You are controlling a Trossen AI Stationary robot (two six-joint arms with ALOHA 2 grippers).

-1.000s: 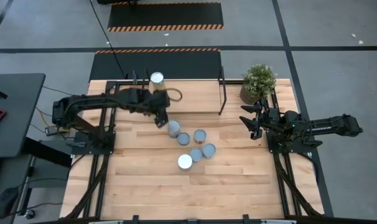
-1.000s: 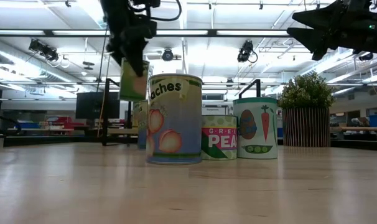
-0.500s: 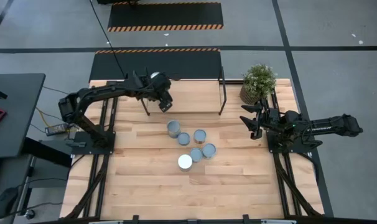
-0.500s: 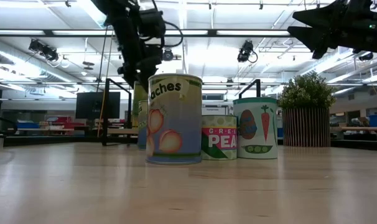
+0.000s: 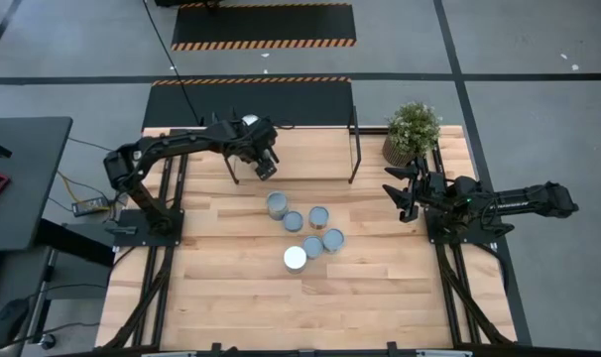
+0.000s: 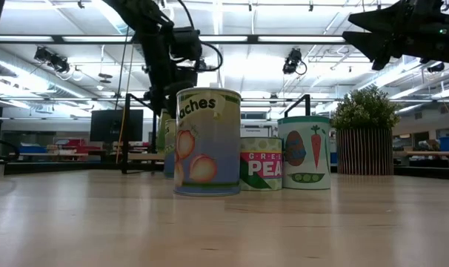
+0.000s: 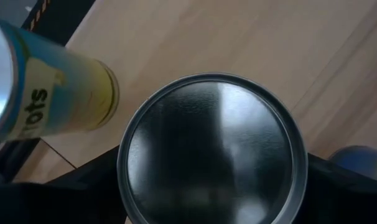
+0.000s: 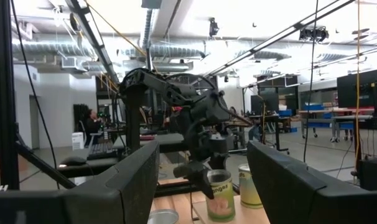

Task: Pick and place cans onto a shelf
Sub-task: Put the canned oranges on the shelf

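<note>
Left gripper [image 5: 263, 164]: mine, over the left part of the shelf [image 5: 310, 154] at the table's [image 5: 281, 307] far edge
Grip: my fingers stand wide, closed around a can [image 7: 213, 149], one dark finger on each side of its silvery top
Held can: upright, low over the shelf board; I cannot tell whether its base touches the wood
Second can [image 7: 51, 93]: yellow and blue label, just beside the held one on the shelf, apart from it
Right gripper [image 5: 405, 193]: at the table's right side, raised above the wood, fingers parted with nothing between them
Loose cans [image 5: 305, 230]: six in a close cluster at mid-table, between my two arms, all upright
Nearest labels: peaches can [image 6: 207, 141] in front, peas can [image 6: 261, 163] and vegetable can [image 6: 304, 152] behind it, seen from table height
Plant [image 5: 413, 129]: far right corner, beyond the right gripper, well apart from the cluster
</note>
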